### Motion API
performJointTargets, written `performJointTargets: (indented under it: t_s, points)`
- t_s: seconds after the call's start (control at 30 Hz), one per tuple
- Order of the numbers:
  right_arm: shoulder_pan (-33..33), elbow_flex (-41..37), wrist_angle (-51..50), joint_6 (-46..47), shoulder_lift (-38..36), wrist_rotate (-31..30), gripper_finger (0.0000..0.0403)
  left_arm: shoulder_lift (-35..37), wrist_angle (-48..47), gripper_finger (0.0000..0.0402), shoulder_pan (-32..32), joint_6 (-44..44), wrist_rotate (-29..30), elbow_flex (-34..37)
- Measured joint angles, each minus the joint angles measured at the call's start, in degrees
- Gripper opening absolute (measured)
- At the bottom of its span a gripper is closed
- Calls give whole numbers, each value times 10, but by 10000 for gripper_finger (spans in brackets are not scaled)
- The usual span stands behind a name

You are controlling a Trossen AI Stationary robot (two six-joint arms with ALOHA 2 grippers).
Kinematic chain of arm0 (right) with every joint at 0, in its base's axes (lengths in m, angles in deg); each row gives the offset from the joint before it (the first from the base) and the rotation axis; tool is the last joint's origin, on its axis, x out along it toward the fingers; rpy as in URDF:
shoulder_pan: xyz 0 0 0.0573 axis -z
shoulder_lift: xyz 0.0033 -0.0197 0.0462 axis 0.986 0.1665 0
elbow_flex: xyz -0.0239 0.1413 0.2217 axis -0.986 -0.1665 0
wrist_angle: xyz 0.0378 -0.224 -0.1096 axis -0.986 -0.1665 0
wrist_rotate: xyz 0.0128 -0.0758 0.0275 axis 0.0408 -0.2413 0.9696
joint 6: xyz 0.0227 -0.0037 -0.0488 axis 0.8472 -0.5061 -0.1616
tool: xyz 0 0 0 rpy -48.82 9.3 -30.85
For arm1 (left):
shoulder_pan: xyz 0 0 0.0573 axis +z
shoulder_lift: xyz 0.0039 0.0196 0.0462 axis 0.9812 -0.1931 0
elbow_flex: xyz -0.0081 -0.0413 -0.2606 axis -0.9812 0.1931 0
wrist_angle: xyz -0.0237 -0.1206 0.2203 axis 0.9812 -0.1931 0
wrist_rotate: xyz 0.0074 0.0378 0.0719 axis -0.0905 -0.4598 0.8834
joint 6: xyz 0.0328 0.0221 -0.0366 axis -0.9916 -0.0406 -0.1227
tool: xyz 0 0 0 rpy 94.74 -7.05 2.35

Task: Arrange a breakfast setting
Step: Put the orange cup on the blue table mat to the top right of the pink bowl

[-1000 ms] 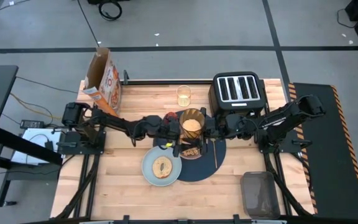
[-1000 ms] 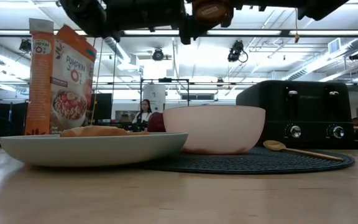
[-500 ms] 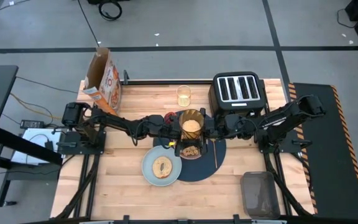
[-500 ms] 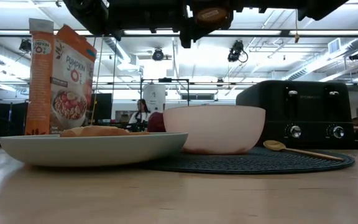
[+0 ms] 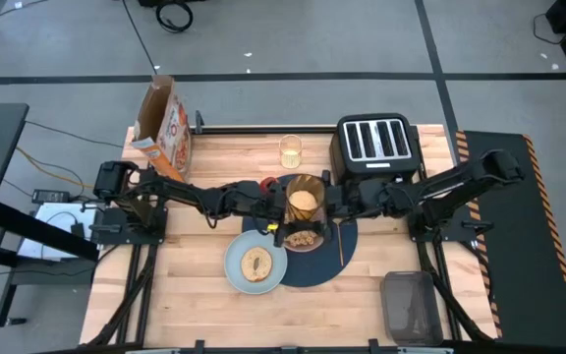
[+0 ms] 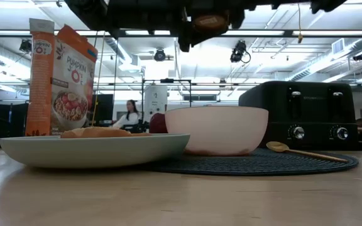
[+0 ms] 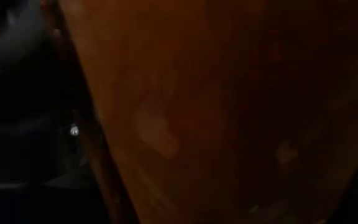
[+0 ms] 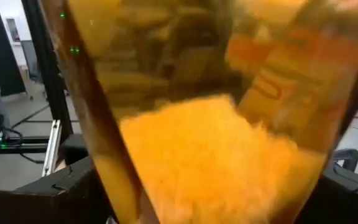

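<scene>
A tall amber cup [image 5: 304, 197] holding cereal hangs above the tan bowl [image 5: 303, 239], which stands on the dark-blue placemat [image 5: 327, 265]. My left gripper [image 5: 279, 204] is at the cup's left side and my right gripper [image 5: 328, 202] at its right side. The cup's wall fills both wrist views [image 7: 229, 112] [image 8: 216, 155]. The pale-blue plate [image 5: 236, 267] with the round bread [image 5: 255, 264] lies left of the bowl. The red apple [image 5: 266, 186] shows behind my left arm. The gold spoon [image 5: 341, 244] lies on the mat, right of the bowl. My left gripper holds the amber cup by its left wall [image 5: 289, 200], coming level from the table's left. The cup fills the wrist view and hides the fingers, so the kind of hold does not show. The cup is lifted clear over the bowl, roughly upright.
A black toaster [image 5: 376, 143] stands at the far right and an orange cereal box [image 5: 163, 126] at the far left. A small glass [image 5: 291, 150] stands between them. A dark wire basket [image 5: 409, 305] sits at the near right. Bare wood lies at the near left.
Both wrists have tipped a little, and the amber cup between them has turned with them. It has stayed above the bowl.
</scene>
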Motion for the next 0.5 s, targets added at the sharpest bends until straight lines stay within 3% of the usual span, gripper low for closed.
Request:
performJointTargets:
  t_s: [0.17,0.37,0.5]
  points:
    - [-10,0,-114,2,-68,-17,389,0,-24,300,0,-8,3,-1]
    - [-25,35,-327,13,-141,-72,384,0,-58,300,1,-8,15,0]
    - [-22,59,-348,16,-135,-69,377,0,-55,300,7,-13,23,0]
